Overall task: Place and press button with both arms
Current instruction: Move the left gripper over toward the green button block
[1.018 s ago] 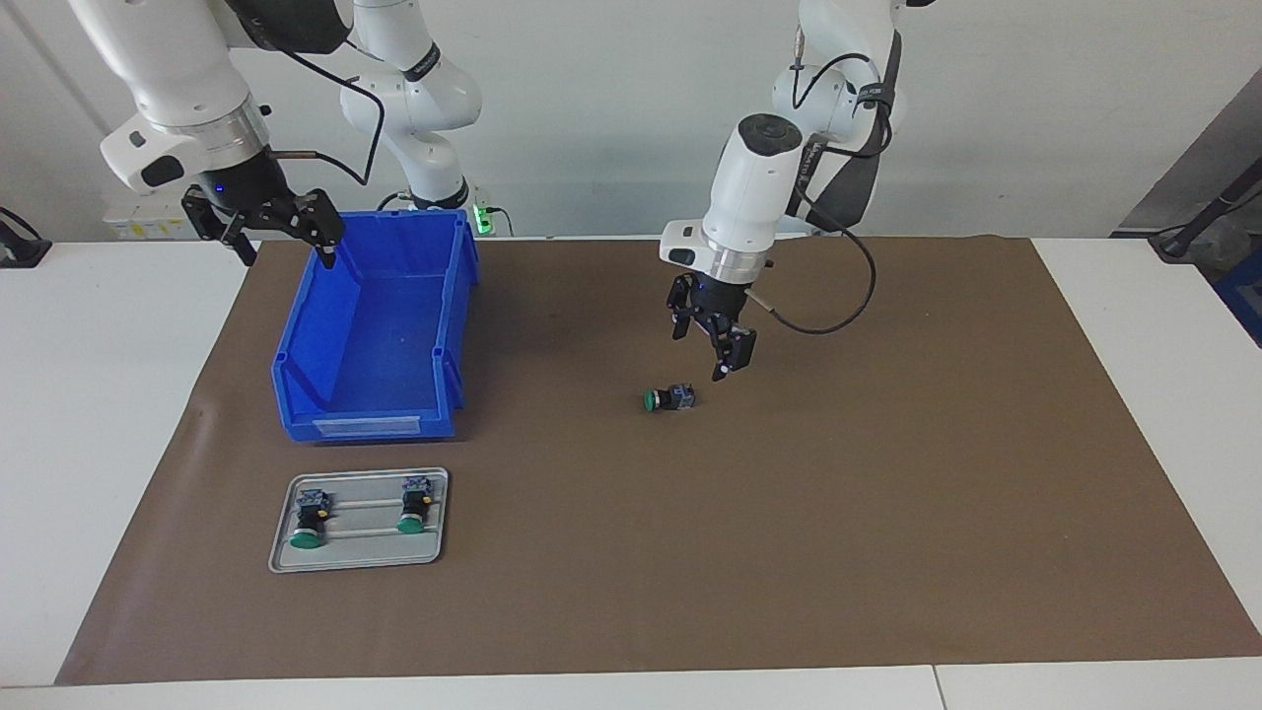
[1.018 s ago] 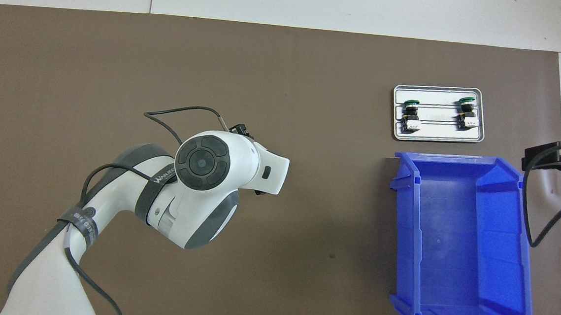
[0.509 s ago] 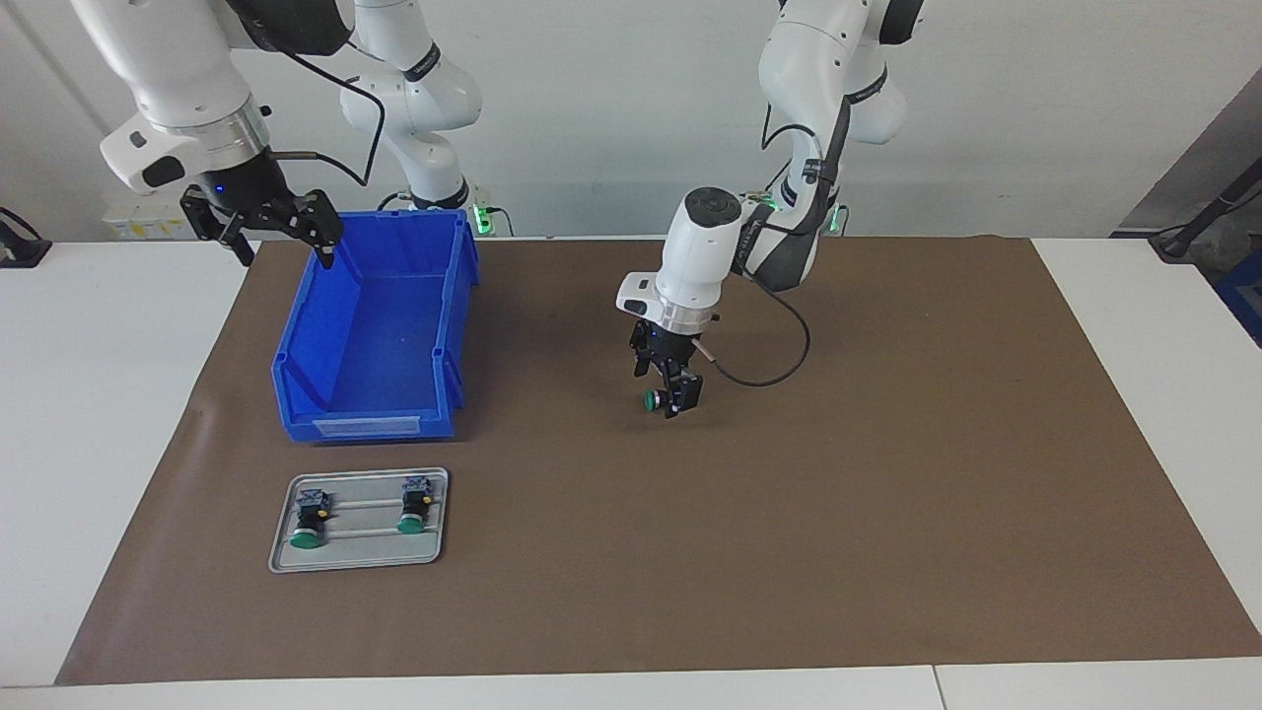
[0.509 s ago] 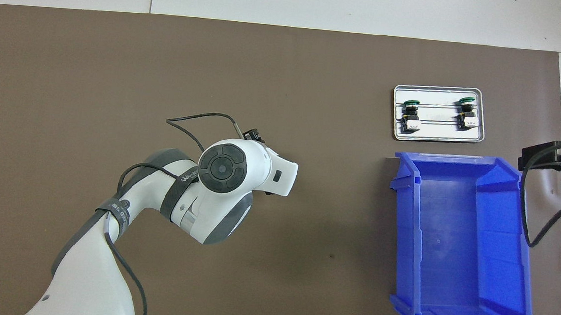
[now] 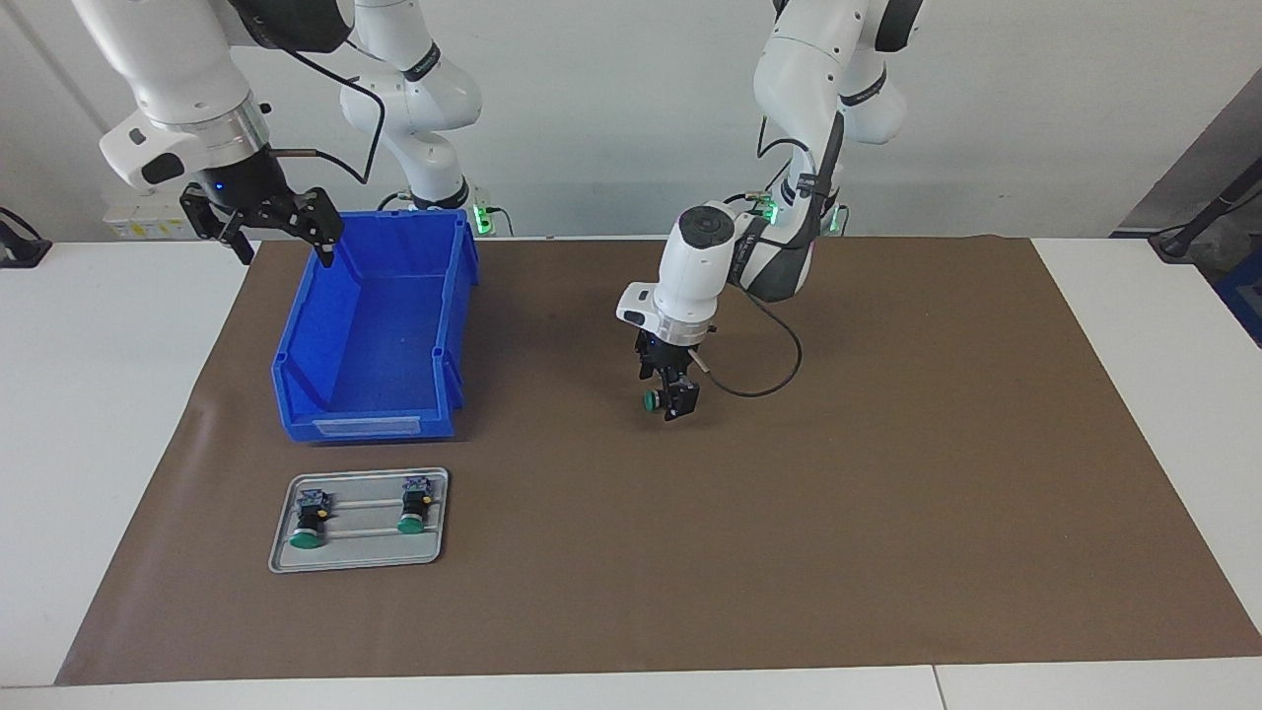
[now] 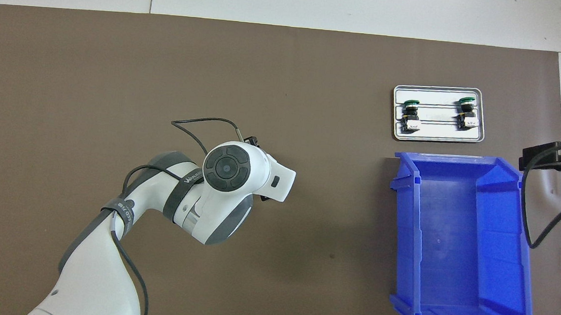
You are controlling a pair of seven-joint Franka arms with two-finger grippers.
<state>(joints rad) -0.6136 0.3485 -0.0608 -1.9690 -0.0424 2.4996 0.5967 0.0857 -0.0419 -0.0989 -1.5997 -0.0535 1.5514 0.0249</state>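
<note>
**Mia:** What is the biggest thing here?

**Ben:** The brown mat (image 5: 887,473). It covers most of the white table (image 5: 108,414). Next come the two white arms. Then the blue bin (image 5: 370,330), at the right arm's end of the table.

**Mia:** What is just beside the bin?

**Ben:** A small silver tray (image 5: 359,560), farther from the robots than the bin. Two green-capped buttons (image 5: 308,521) lie in it side by side.

**Mia:** Where is the button for the job?

**Ben:** The button (image 5: 652,400) lies on its side near the middle of the mat. Its green cap points toward the bin.

**Mia:** What are the hands doing?

**Ben:** The left gripper (image 5: 674,398) is down at the button, with a finger on each side of it. I cannot tell if it is squeezing. The right gripper (image 5: 264,223) waits up over the bin's corner with its fingers spread apart.
</note>
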